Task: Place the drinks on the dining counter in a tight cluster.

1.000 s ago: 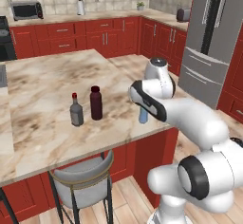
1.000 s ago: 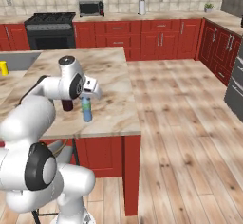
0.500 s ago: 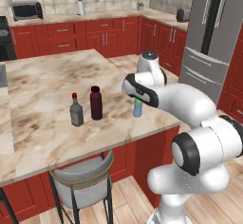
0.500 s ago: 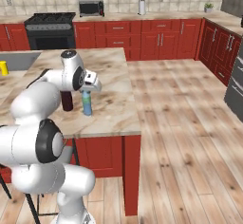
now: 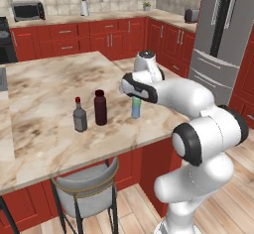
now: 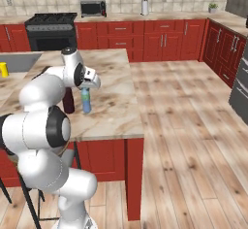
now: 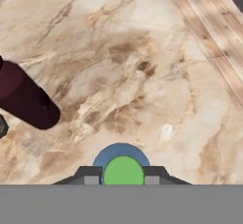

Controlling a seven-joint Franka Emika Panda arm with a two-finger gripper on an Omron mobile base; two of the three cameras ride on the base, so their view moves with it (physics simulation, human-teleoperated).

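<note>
My gripper pinches the slim blue-clear plastic water bottle at its neck; light, slippery, tip-prone near the counter's right edge.

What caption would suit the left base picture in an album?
White arm's end effector over a blue water bottle on the dining counter, right of a maroon bottle and grey bottle.

Over the last second the gripper has carried the water bottle across the surface toward the maroon bottle, so the gap between them has narrowed. The bottle now seems to stand on the surface, fingers at its cap.
</note>
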